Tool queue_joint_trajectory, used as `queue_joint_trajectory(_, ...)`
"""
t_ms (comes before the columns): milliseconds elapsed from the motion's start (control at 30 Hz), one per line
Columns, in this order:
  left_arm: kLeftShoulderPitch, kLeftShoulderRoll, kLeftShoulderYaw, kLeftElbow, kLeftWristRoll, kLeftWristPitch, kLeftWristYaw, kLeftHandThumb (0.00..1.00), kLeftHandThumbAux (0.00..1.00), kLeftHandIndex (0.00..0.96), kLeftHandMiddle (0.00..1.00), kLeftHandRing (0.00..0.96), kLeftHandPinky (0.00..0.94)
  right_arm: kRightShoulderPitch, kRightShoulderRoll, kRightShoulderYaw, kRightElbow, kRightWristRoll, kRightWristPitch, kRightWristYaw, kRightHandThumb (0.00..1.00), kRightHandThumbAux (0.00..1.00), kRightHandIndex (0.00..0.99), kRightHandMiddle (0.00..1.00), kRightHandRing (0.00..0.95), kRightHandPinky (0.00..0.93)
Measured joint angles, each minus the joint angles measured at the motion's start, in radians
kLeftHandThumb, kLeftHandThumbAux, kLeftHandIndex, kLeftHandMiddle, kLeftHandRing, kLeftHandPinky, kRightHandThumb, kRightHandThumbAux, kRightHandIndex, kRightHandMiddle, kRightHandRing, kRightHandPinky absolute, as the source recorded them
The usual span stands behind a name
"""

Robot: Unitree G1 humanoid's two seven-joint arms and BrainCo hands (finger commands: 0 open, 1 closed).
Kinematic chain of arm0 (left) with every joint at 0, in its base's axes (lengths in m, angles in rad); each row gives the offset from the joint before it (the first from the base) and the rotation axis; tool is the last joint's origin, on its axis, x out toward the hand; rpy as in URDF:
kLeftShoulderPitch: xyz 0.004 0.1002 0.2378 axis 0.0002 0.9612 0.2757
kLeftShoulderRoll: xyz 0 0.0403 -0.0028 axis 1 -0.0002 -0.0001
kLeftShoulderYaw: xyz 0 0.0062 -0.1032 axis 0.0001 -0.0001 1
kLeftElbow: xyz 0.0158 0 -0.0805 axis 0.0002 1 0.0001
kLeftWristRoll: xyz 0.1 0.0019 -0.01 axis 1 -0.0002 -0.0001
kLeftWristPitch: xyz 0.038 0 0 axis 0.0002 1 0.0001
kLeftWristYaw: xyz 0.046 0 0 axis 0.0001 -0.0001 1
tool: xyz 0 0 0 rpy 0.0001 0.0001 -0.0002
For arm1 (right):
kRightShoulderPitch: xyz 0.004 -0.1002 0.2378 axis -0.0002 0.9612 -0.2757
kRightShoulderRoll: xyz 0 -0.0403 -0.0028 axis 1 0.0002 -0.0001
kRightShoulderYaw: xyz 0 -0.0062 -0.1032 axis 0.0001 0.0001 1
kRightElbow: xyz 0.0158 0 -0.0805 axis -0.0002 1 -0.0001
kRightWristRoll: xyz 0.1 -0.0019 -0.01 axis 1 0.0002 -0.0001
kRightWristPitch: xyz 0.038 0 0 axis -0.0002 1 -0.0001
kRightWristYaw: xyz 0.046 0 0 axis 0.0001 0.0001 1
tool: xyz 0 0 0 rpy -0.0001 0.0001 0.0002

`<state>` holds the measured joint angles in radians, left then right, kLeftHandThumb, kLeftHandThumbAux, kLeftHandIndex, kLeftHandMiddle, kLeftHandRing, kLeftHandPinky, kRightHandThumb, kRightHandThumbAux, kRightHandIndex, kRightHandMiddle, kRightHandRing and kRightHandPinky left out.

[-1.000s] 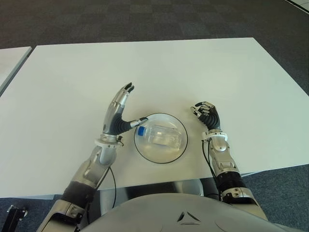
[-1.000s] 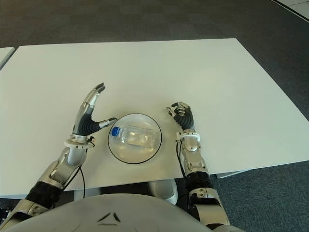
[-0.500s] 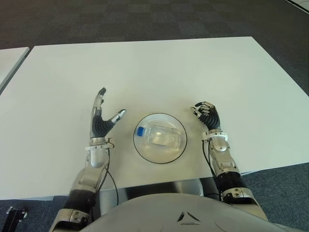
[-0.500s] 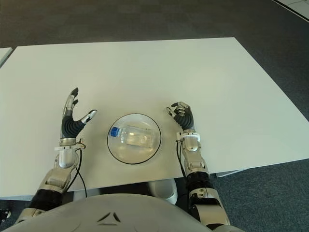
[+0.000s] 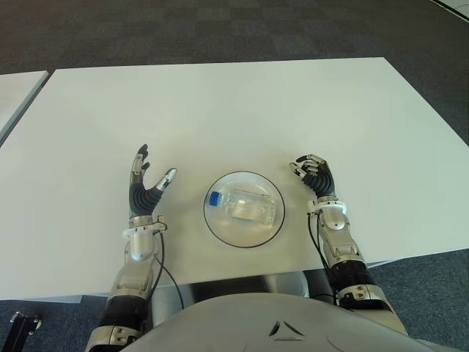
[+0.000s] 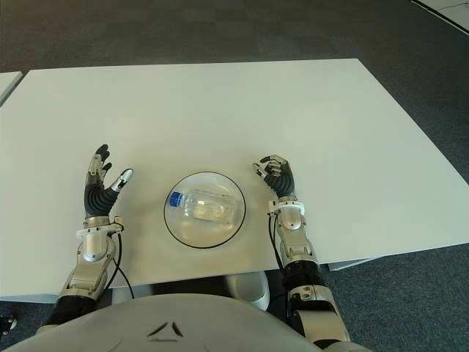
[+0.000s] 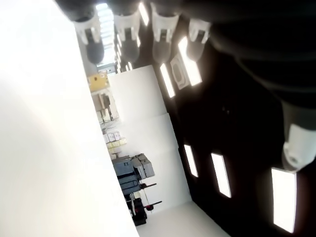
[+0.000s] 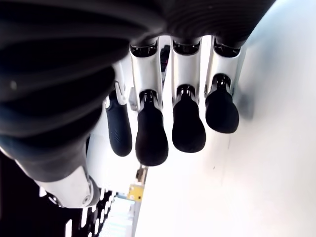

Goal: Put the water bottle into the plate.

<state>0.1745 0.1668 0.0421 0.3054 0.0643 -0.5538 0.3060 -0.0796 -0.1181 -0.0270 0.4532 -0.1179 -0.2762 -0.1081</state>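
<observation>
A clear water bottle [image 5: 242, 206] with a blue cap lies on its side in the glass plate [image 5: 272, 228] near the front edge of the white table [image 5: 220, 110]. To the left of the plate my left hand [image 5: 146, 183] is held up with fingers spread, holding nothing and well apart from the plate. My right hand [image 5: 314, 173] shows just right of the plate, fingers curled with nothing in them; its wrist view shows the curled fingertips [image 8: 153, 138] over the white tabletop.
A second white table's corner [image 5: 18, 92] shows at the far left. Dark carpet [image 5: 220, 29] surrounds the table. The table edge runs beneath both forearms.
My left hand has drawn back leftward from the plate's rim and lowered, its fingers still spread. The bottle stays lying in the plate. The right hand has not moved.
</observation>
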Motion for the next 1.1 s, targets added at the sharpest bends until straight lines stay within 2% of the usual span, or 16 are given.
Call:
queue_joint_trajectory(133,-0.035,-0.008,0.043,0.085,-0.075,-0.029,-0.062,0.0,0.551,0.07,0.0,0.0,0.0,0.0,0.0,0.0,-0.001,0.0,0.0,0.002,0.708,0.727,0.439,0.745,0.733,0.714)
queue_joint_trajectory(167,-0.044,-0.01,0.056,0.108,-0.091,-0.036,-0.077,0.009,0.567,0.142,0.031,0.011,0.027,0.0,0.0,0.0,-0.001,0.0,0.0,0.002,0.708,0.727,0.439,0.745,0.732,0.712)
queue_joint_trajectory(233,-0.062,-0.012,0.076,0.158,-0.126,-0.06,-0.107,0.028,0.593,0.214,0.082,0.05,0.081,0.0,0.0,0.0,-0.002,0.0,0.0,0.003,0.708,0.727,0.439,0.745,0.732,0.711)
queue_joint_trajectory(267,-0.071,-0.015,0.089,0.181,-0.143,-0.071,-0.12,0.062,0.646,0.281,0.19,0.168,0.205,0.0,0.0,0.0,-0.002,0.0,-0.001,0.003,0.708,0.727,0.439,0.746,0.733,0.714)
queue_joint_trajectory(333,-0.082,-0.025,0.106,0.204,-0.173,-0.083,-0.142,0.107,0.726,0.402,0.368,0.351,0.392,0.0,0.0,0.0,-0.002,0.0,-0.001,0.003,0.708,0.727,0.439,0.749,0.736,0.72)
queue_joint_trajectory(367,-0.084,-0.03,0.112,0.207,-0.184,-0.085,-0.148,0.117,0.741,0.431,0.406,0.39,0.431,0.0,0.0,0.0,-0.002,0.0,-0.001,0.003,0.708,0.727,0.439,0.75,0.736,0.721)
queue_joint_trajectory(400,-0.084,-0.037,0.116,0.207,-0.195,-0.087,-0.156,0.325,0.732,0.432,0.489,0.474,0.509,0.0,0.0,0.0,-0.003,0.0,-0.001,0.003,0.708,0.727,0.439,0.751,0.737,0.722)
queue_joint_trajectory(467,-0.084,-0.048,0.126,0.206,-0.214,-0.086,-0.175,0.507,0.723,0.434,0.572,0.56,0.598,0.001,0.0,0.0,-0.003,0.0,-0.001,0.003,0.708,0.727,0.439,0.75,0.736,0.72)
queue_joint_trajectory(533,-0.084,-0.06,0.131,0.201,-0.225,-0.072,-0.191,0.62,0.718,0.435,0.637,0.628,0.669,0.001,0.0,0.001,-0.003,0.0,-0.001,0.003,0.708,0.727,0.439,0.749,0.736,0.718)
queue_joint_trajectory(633,-0.076,-0.071,0.133,0.178,-0.227,-0.045,-0.202,0.675,0.717,0.436,0.697,0.688,0.728,0.001,0.0,0.001,-0.004,0.0,-0.001,0.003,0.708,0.727,0.439,0.747,0.734,0.718)
queue_joint_trajectory(800,-0.065,-0.083,0.127,0.122,-0.207,-0.004,-0.208,0.695,0.717,0.436,0.759,0.756,0.779,0.001,0.0,0.0,-0.006,0.001,-0.001,0.006,0.709,0.727,0.439,0.743,0.73,0.714)
queue_joint_trajectory(1100,-0.062,-0.071,0.126,0.092,-0.166,0.102,-0.223,0.701,0.717,0.437,0.803,0.802,0.811,0.002,0.001,0.0,-0.008,0.002,-0.001,0.013,0.709,0.727,0.439,0.735,0.723,0.712)
